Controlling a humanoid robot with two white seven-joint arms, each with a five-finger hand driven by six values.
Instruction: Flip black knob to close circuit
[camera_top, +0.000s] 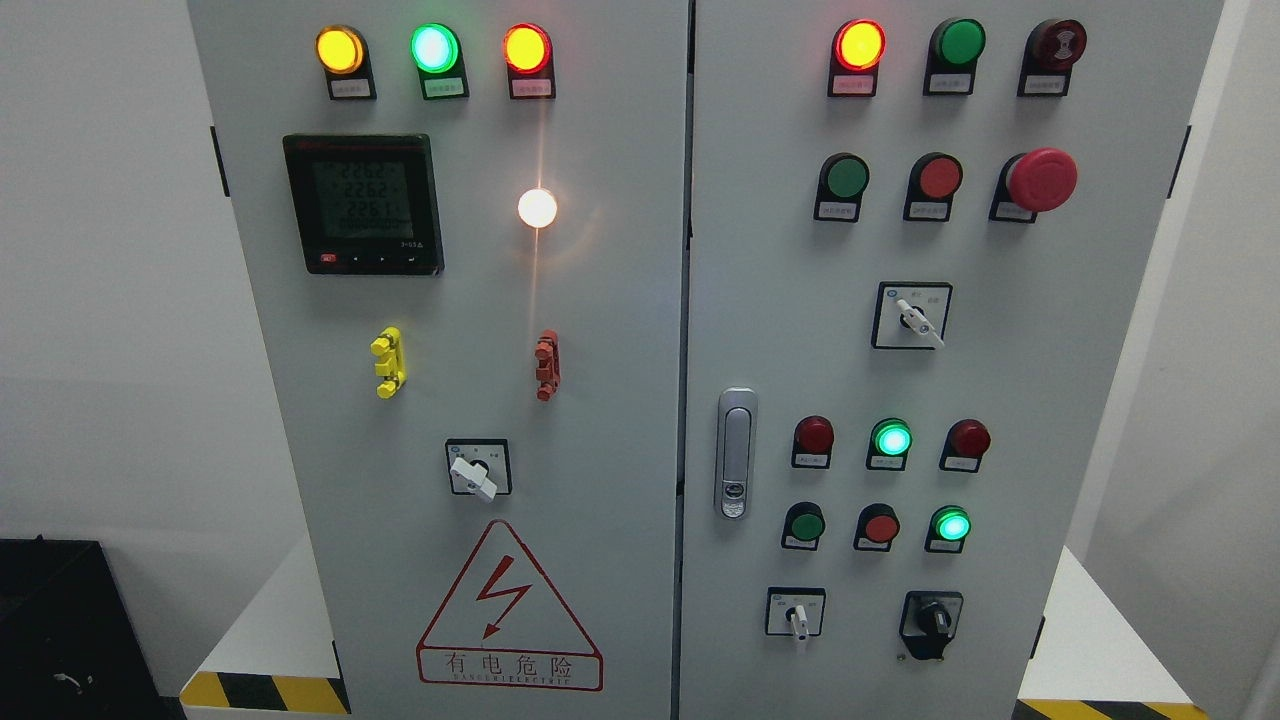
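We find the black knob at the lower right of the right cabinet door, just right of a white-handled selector; we should pinch its ridge squarely and twist without nudging that neighbour; neither robot hand is in view, so its state we cannot tell.

No part of the robot's body shows in the head view. Neither arm nor hand comes into the frame, so its colours, shapes, cables and markings cannot be told.
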